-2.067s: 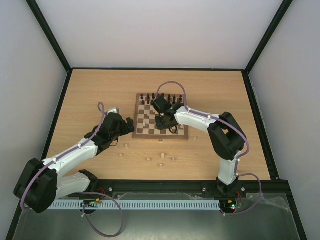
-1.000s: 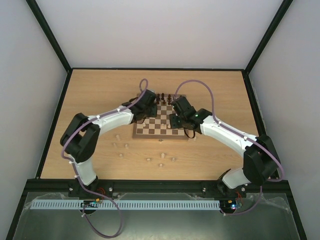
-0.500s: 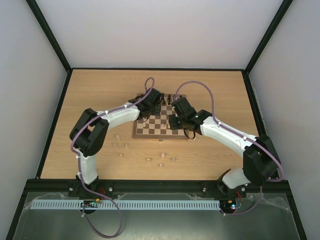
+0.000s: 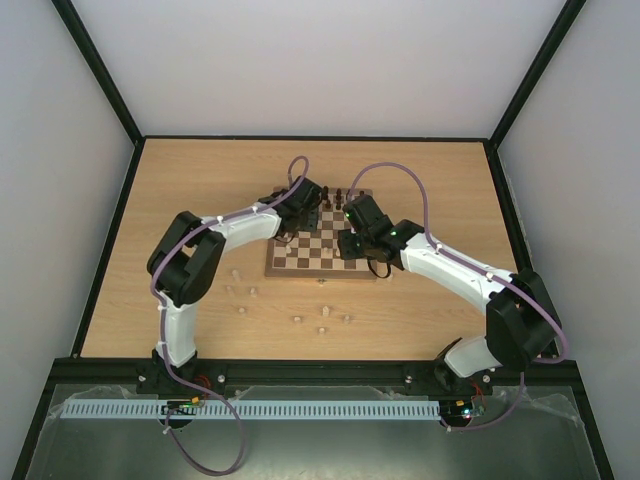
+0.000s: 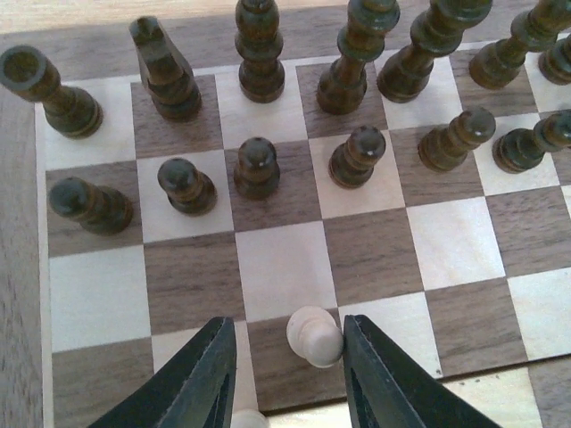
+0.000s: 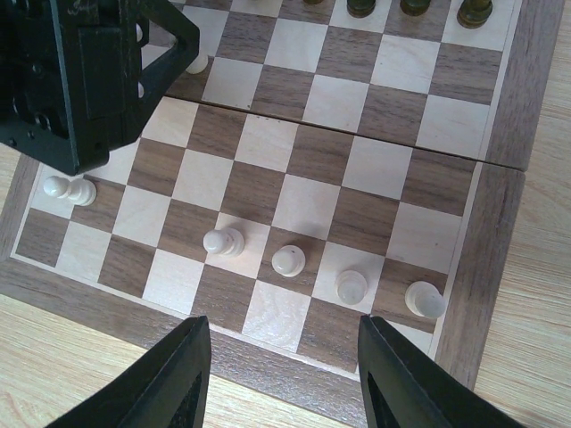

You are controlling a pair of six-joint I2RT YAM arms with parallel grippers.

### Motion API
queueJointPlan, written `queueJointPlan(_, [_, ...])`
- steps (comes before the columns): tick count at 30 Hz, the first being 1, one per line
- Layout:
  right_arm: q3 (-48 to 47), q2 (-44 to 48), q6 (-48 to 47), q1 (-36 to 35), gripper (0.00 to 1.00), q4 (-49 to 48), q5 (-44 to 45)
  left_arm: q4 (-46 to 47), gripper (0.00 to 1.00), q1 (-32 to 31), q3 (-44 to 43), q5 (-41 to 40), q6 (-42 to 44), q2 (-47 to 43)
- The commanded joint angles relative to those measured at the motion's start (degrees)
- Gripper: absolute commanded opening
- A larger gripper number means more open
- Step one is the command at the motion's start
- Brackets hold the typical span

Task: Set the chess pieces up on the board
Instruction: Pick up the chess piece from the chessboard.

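Left hand [image 5: 287, 357] is straddling a pale pawn [image 5: 314, 337] standing on a dark square of the board [image 5: 375, 259]. Fingers are spread, with a gap on one side, probably lining up a grip to relocate it. Right hand [image 6: 283, 357] is hovering spread and empty over near-row pawns [image 6: 288, 259].

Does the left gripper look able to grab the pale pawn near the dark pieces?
Probably yes: the pale pawn sits between the left gripper's open fingers, and the dark pawns stand well beyond it, so nothing seems to block the jaws from closing.
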State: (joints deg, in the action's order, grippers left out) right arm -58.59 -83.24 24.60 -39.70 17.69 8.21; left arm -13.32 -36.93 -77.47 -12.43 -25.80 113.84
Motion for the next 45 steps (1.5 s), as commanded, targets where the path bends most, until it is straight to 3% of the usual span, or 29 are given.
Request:
queueJointPlan(1, [0.85, 0.36, -0.52, 0.24, 0.46, 0.29, 0.07, -1.42, 0.33, 0.45, -2.68, 0.59, 1.44, 1.34])
queueJointPlan(18, [0.94, -0.24, -0.61, 0.32, 0.45, 0.14, 0.13, -2.15, 0.27, 0.76, -4.61, 1.30, 2.07, 3.52])
queueJointPlan(24, [1.06, -0.04, -0.60, 0.24, 0.45, -0.02, 0.21, -2.37, 0.14, 0.98, -4.49, 1.29, 1.98, 3.34])
queueJointPlan(30, [0.99, -0.13, -0.52, 0.24, 0.44, -0.02, -0.37, -3.01, 0.12, 0.93, -4.68, 0.86, 2.38, 2.34])
queueJointPlan(45, [1.92, 3.08, -0.39, 0.32, 0.44, 0.05, 0.10, -7.96, 0.11, -5.04, 1.98, 1.74, 0.86, -7.98])
